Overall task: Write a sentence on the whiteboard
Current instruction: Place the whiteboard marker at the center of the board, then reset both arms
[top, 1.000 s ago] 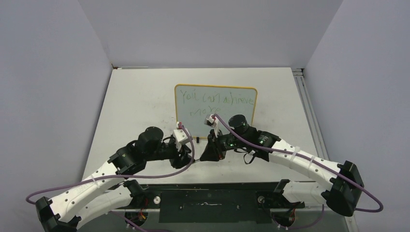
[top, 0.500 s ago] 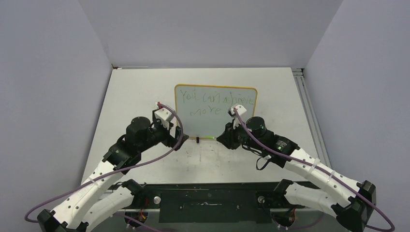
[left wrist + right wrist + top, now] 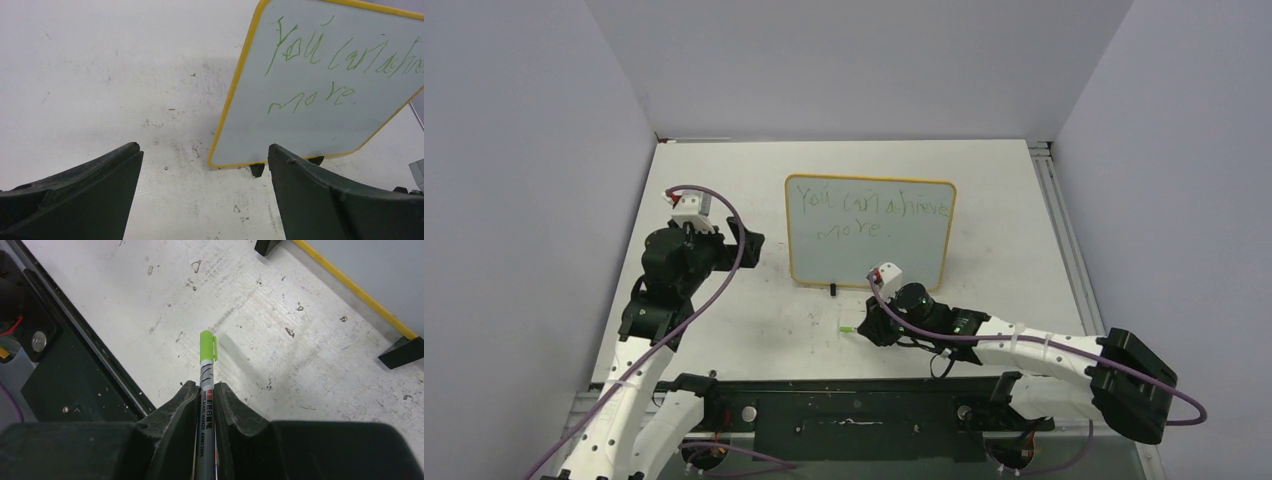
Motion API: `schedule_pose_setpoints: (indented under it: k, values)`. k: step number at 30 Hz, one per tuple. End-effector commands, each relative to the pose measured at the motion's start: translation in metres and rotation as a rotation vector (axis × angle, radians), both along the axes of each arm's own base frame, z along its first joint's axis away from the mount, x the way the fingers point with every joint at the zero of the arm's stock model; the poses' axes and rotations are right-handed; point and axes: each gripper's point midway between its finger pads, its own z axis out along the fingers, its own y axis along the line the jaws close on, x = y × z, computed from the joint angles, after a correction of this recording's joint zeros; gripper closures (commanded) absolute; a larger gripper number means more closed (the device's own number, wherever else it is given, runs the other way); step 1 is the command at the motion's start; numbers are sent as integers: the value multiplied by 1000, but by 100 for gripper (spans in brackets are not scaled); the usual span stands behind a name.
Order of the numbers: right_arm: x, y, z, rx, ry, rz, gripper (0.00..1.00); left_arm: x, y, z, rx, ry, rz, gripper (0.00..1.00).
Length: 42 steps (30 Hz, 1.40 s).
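Left of the whiteboard [image 3: 310,125], left tool [image 3: 202,150] withdrawn, now wide

We swung our left gripper [image 3: 749,244] to nine o'clock of the whiteboard [image 3: 869,262], jaws spread; our right gripper [image 3: 864,328] carried the marker [image 3: 208,347] toward six.

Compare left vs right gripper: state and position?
The left gripper is wide open and empty; the right gripper is shut on the green-capped marker. The left gripper sits left of the whiteboard; the right gripper sits in front of it. Shared: neither touches the whiteboard.
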Motion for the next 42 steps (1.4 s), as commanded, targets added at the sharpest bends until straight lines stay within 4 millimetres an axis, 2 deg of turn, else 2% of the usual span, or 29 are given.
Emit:
schedule_pose_setpoints:
  k: [1, 5, 13, 16, 18, 24, 27, 30, 36, 38, 42]
  values:
    - [26, 9, 6, 34, -86, -108, 84, 5, 5, 13, -17, -39, 35, 4]
    - [34, -1, -10, -33, -87, -166, 79, 4, 7, 12, -12, -38, 41, 4]
    - [34, -5, -24, -80, -59, -184, 55, 3, 9, 12, -7, -41, 49, 3]
    - [38, -10, -19, -86, -75, -214, 44, 3, 10, 11, -4, -38, 55, 3]
    - [43, -13, -9, -86, -103, -236, 33, 2, 11, 12, -3, -41, 58, 3]
    - [63, -40, 35, -88, -221, -333, 3, 2, 18, 11, 6, -37, 93, 3]
    - [81, -64, 60, -60, -247, -396, 10, 3, 23, 12, 8, -35, 121, 4]
    - [107, -105, 85, -38, -281, -503, 10, 2, 29, 14, 15, -44, 145, 4]
    - [151, -208, 111, -39, -298, -842, 10, -3, 55, 32, 27, -114, 288, 4]
    - [156, -241, 126, -1, -341, -963, 10, -7, 65, 39, 21, -132, 344, 4]
    - [153, -277, 153, 20, -474, -1099, 10, -12, 80, 46, 29, -145, 424, 4]
